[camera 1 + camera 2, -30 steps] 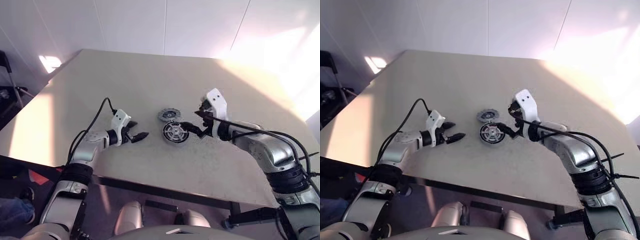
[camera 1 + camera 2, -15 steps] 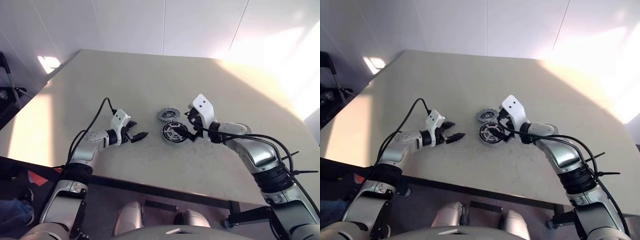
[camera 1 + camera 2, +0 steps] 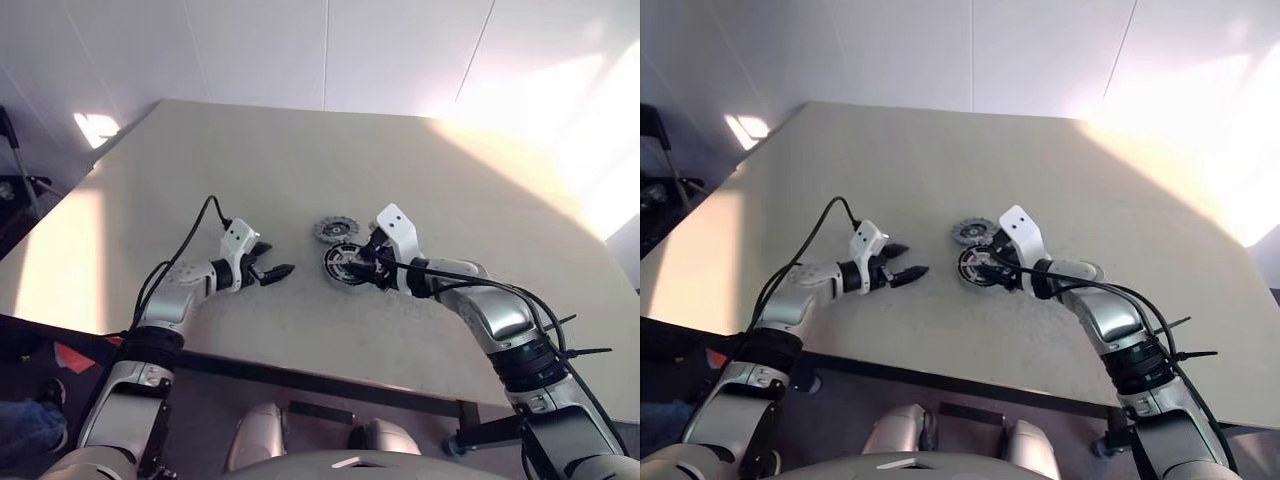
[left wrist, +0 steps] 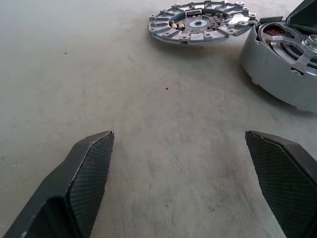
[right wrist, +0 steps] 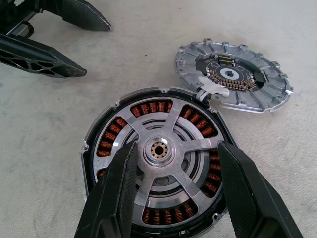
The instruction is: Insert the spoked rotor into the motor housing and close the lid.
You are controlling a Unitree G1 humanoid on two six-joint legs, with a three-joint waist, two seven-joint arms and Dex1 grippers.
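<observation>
No readable brand, label or lettering on any part. Motor housing (image 5: 156,188): round grey puck lying flat on the beige table (image 3: 200,170), near the middle of its near half, ring of copper-red windings visible through the gaps. Spoked rotor (image 5: 159,150): seated inside the housing, silvery spokes and hub facing up, dark rim level with the housing wall. Lid (image 5: 233,74): grey ribbed disc with darker centre, lying flat on the table just beyond the housing, rim touching or nearly touching it, not on the housing. Right gripper (image 5: 174,183): arm reaching forward and inward from the right, tilted downward, black fingers (image 5: 116,191) partly spread and standing over the rotor on either side of the hub, tips over the spokes; cannot tell whether touching, nothing clamped. Left gripper (image 3: 272,262): arm extended forward and turned toward the right, pointing at the housing from the left, low over the table, fingers (image 4: 81,181) wide apart with bare tabletop between them, holding nothing, a short gap from the housing. Black cable looping from the left forearm up over the table.
</observation>
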